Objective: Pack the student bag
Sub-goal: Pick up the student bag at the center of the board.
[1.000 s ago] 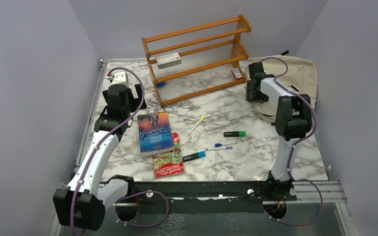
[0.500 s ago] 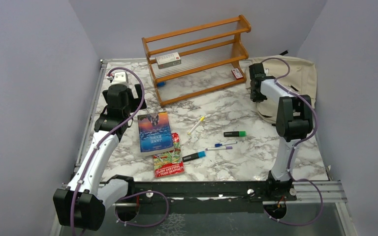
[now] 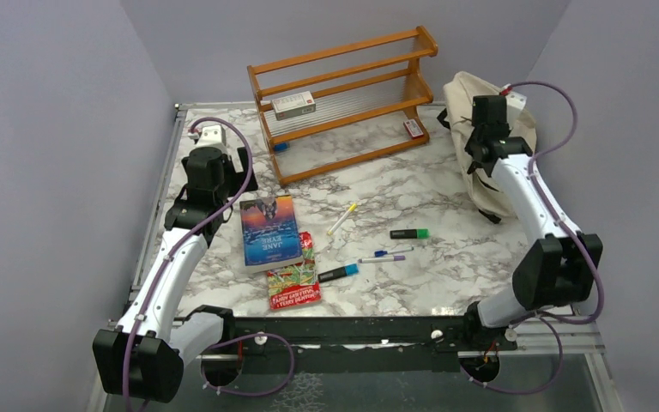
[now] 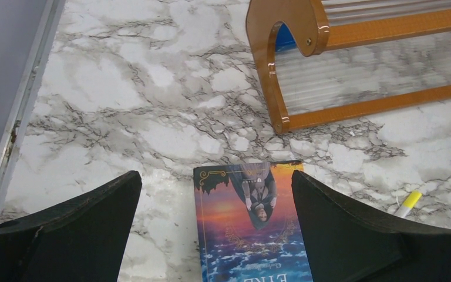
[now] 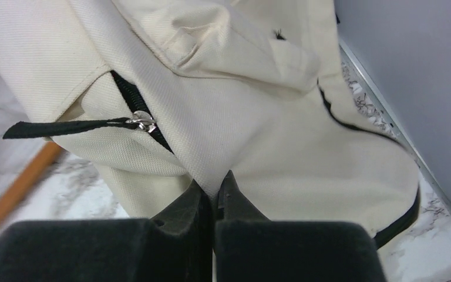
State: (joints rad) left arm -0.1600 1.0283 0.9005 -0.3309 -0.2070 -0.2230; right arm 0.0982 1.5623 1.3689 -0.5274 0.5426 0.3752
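The cream student bag (image 3: 468, 112) stands bunched up at the back right corner, black zipper lines showing. My right gripper (image 3: 479, 153) is shut on a fold of its fabric; in the right wrist view the fingertips (image 5: 214, 188) pinch cream cloth of the student bag (image 5: 258, 129), just below a zipper pull (image 5: 144, 122) with a black tab. My left gripper (image 3: 223, 184) hangs open over the table at the left, above the top edge of a blue and orange book (image 4: 252, 229), touching nothing.
A wooden rack (image 3: 343, 94) at the back holds a small white box (image 3: 293, 105). The book (image 3: 269, 232), a red snack packet (image 3: 293, 276) and several pens and markers (image 3: 408, 233) lie mid-table. The right wall is close to the bag.
My right gripper shut on the bag's fabric, then rose and swung right toward the wall, pulling the bag up from lying flat into a bunched heap. The left arm stayed still.
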